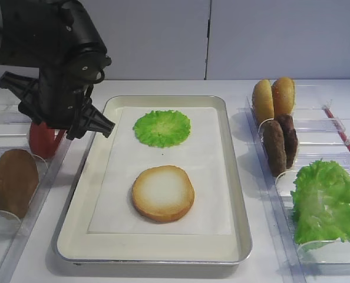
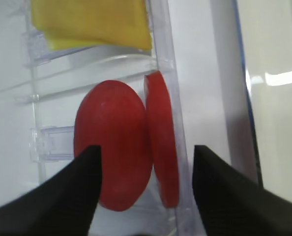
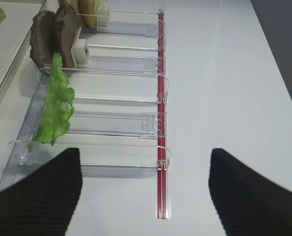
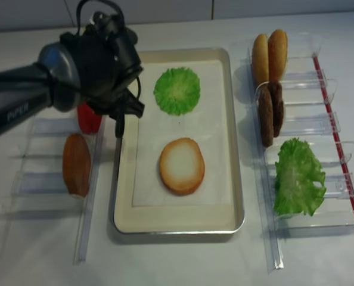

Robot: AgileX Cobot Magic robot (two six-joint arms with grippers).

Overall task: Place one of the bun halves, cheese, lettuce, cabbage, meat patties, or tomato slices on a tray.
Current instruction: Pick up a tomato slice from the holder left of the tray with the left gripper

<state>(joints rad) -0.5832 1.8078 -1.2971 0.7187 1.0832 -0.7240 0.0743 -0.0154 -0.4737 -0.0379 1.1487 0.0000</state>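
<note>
Two items, a bun half and a lettuce leaf, already lie on the tray; the left gripper, fingers apart, hovers over the tomato slices, none grasped yet

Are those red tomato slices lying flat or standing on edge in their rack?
Standing on edge. In the left wrist view the two tomato slices stand side by side in the clear rack, faces together, rims up, between the open left gripper.

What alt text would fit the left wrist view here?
The open left end effector hangs over two upright tomato slices standing side by side in a clear rack, its dark fingers on either side of them. Yellow cheese lies in the slot beyond, and the tray runs along the right edge.
</note>
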